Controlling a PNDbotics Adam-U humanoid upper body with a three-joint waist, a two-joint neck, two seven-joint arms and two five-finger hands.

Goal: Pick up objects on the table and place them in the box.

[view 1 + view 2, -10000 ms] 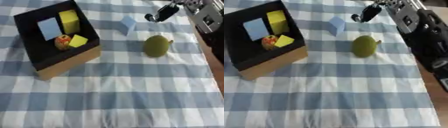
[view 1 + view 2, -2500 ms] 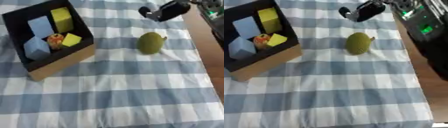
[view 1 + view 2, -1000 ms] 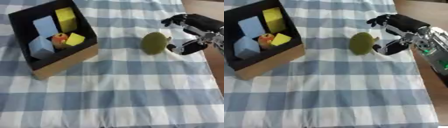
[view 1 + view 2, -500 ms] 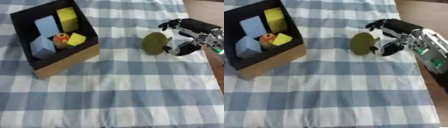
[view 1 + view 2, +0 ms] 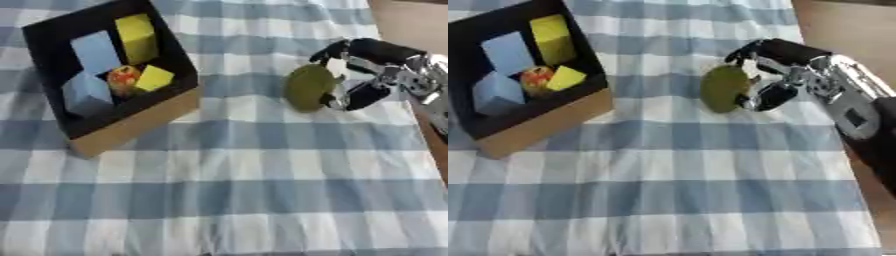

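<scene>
Right robot hand (image 5: pixel 372 72), entering from the right, with fingers and thumb curled round a green pear (image 5: pixel 308 88) resting on the checked cloth (image 5: pixel 227 175) of the bench. To the left, apart from the pear, the black box (image 5: pixel 131 122) holds blue and yellow blocks.

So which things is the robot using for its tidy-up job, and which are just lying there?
Part of the job:
green pear-shaped fruit, with the right hand curling round it
box
blue blocks, yellow blocks and small red-orange thing, already inside

Just lying there:
checked tablecloth
</scene>
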